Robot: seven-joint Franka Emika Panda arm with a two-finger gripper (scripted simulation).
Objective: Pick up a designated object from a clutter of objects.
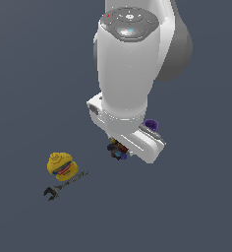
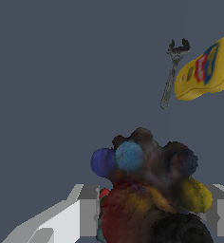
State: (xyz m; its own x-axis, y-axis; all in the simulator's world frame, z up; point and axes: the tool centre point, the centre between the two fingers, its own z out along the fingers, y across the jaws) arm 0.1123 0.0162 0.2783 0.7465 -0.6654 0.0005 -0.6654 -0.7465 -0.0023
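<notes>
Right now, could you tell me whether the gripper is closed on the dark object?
Shut on it: both fingers flank the dark object, pressed against its sides.

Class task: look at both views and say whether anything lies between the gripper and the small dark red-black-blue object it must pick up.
Nothing visible does. The dark object already sits between the gripper fingers; the wrench and yellow toy lie apart.

Glossy white arm (image 1: 125, 64); matt wrench (image 1: 65, 185)

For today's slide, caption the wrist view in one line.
Fingers flank the dark multicoloured object; wrench and yellow toy lie beyond.
</notes>
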